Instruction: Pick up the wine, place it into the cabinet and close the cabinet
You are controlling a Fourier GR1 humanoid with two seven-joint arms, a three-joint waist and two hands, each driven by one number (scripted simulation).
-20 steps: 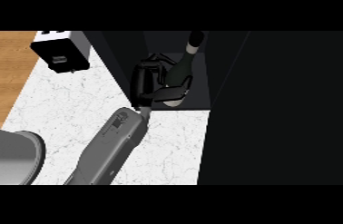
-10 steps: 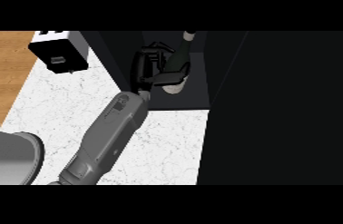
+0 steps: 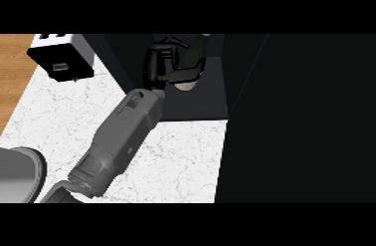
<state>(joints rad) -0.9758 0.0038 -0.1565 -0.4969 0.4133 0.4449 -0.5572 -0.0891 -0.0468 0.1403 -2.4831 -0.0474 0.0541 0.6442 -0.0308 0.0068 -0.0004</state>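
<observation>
a grey forearm (image 3: 117,140) comes in from the lower edge of the head view and runs up across the white marbled worktop (image 3: 176,155) toward the worktop's far edge. at its end a black hand (image 3: 163,65) sits inside the dark open cabinet (image 3: 183,108) that stands at the far edge of the worktop. which of the robot's two arms this is cannot be told with certainty from this one view; it enters left of centre, so it is taken here as the left hand.

the hand's fingers are curled round the dark wine bottle (image 3: 189,65), which is inside the cabinet's compartment. only part of the bottle shows: a dark body beside the palm and a pale rounded end just below the fingers. whether the bottle rests on the cabinet floor or hangs above it cannot be told, for the interior is very dark.

a tall black panel (image 3: 301,115) fills the right side of the view from the far edge down to the near edge; it looks like the cabinet's open door or side, and it hides that part of the worktop.

at the far left corner of the worktop stands a black and white boxy toaster (image 3: 60,58), beside a strip of brown wooden surface (image 3: 15,75). at the near left corner a grey rounded object (image 3: 18,173) shows in part.
</observation>
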